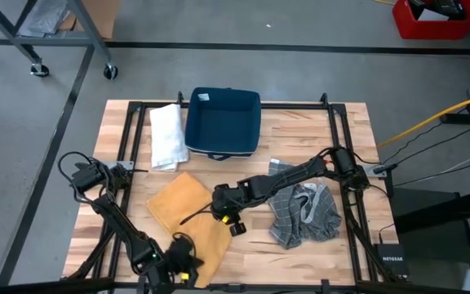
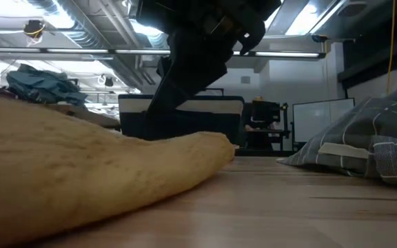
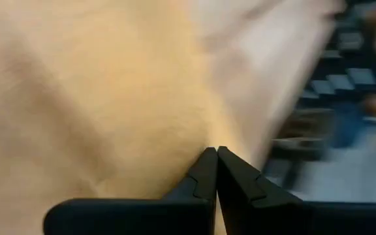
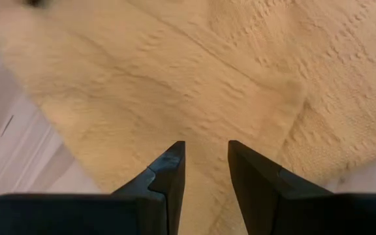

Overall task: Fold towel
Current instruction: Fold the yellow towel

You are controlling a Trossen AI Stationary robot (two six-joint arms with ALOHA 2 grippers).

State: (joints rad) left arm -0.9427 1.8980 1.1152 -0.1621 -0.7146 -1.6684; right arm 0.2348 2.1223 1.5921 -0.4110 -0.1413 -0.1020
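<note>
The left gripper (image 1: pixel 188 263), at the lower left of centre in the high view, has its fingers (image 3: pixel 204 176) pressed together with no gap between them; whether a fold of cloth is pinched there cannot be told. It sits at the lower edge of the yellow towel (image 1: pixel 188 214), and its wrist view is largely covered by that cloth right up to the fingertips.

The right gripper (image 1: pixel 228 219), near the middle of the high view, stands over the towel's right edge with its fingers (image 4: pixel 172 173) set apart, a strip of yellow cloth visible in the gap (contact with the cloth cannot be confirmed).

The yellow towel lies on the table (image 1: pixel 317 122) in the lower-left-centre of the high view, partly bunched. Its long axis runs diagonally, from upper left toward lower right, ending at the left gripper.

To its right lies a crumpled grey checked cloth (image 1: pixel 304 214). Above, a folded white towel (image 1: pixel 166 135) lies beside a dark blue bin (image 1: pixel 223 122), the two close together.
</note>
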